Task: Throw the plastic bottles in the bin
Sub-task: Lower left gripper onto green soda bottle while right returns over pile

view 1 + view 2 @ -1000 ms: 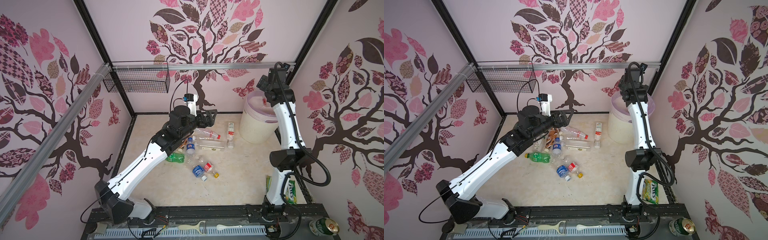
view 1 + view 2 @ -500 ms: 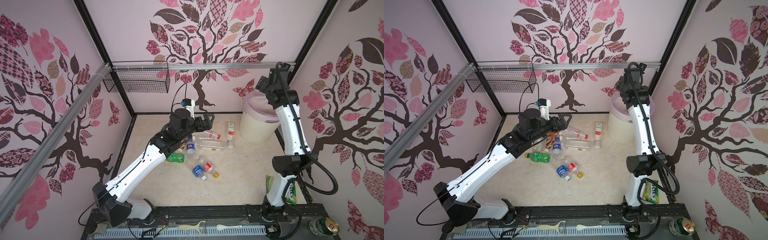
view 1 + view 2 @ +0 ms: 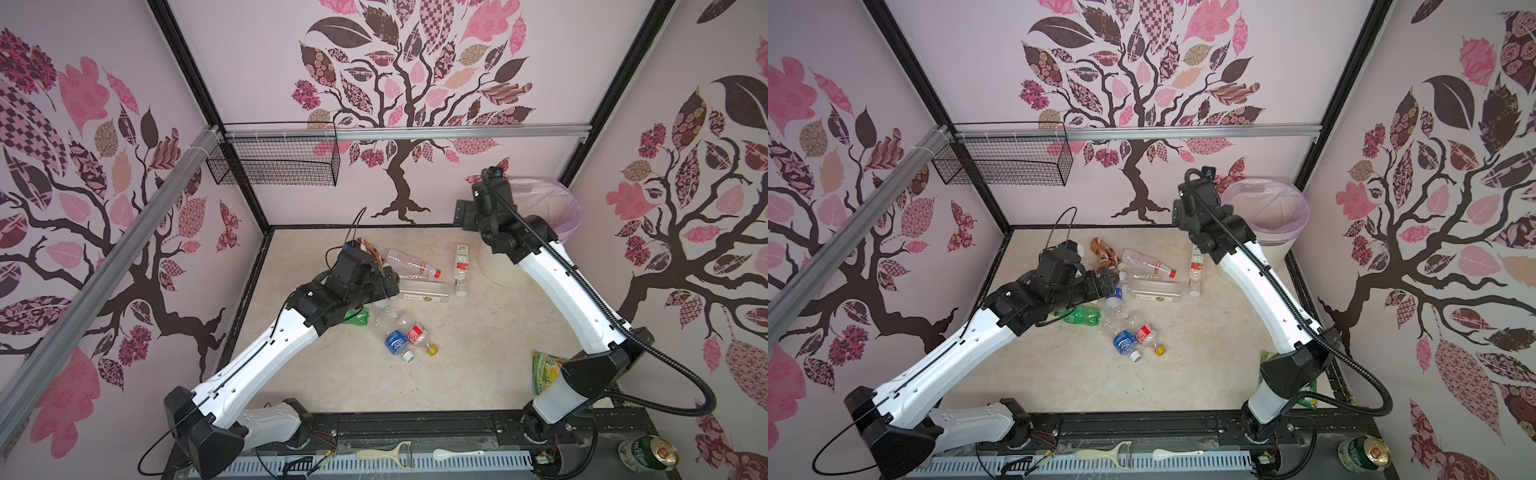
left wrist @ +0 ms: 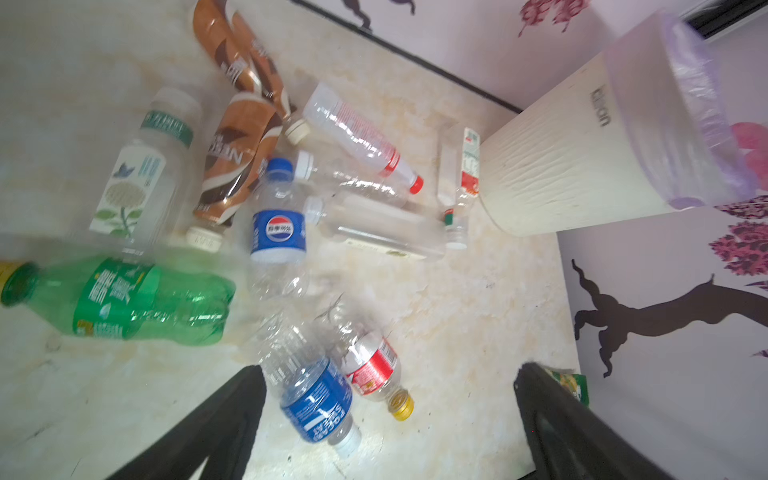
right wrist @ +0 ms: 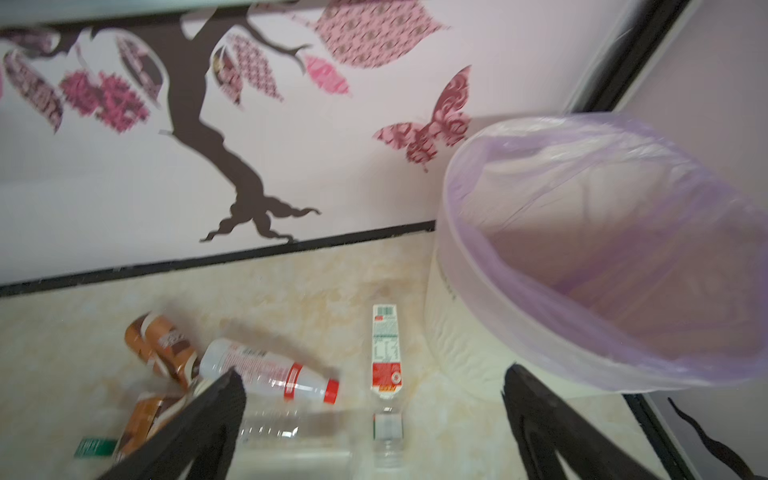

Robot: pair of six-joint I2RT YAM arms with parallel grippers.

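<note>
Several plastic bottles lie in a loose pile mid-floor: a green one (image 4: 137, 303), a blue-labelled one (image 4: 316, 399), a red-labelled one (image 4: 372, 368), two brown-wrapped ones (image 4: 232, 166) and a clear red-capped one (image 3: 411, 264). The cream bin (image 3: 505, 270) with its lilac liner stands in the back right corner. My left gripper (image 4: 388, 372) hangs open well above the pile (image 3: 1106, 284), holding nothing. My right gripper (image 5: 372, 374) is open and empty, raised beside the bin's left rim (image 3: 1177, 214), above a slim clear bottle (image 5: 386, 357).
A black wire basket (image 3: 274, 166) hangs on the back left wall. A yellow-green snack bag (image 3: 544, 368) lies by the right arm's base. A green can (image 3: 648, 453), a peeler and a spoon sit along the front rail. Walls close in three sides.
My left gripper has come down and back toward the front, still well above the pile. My right gripper has swung left, off the bin's mouth, and lower. Both stayed open.
</note>
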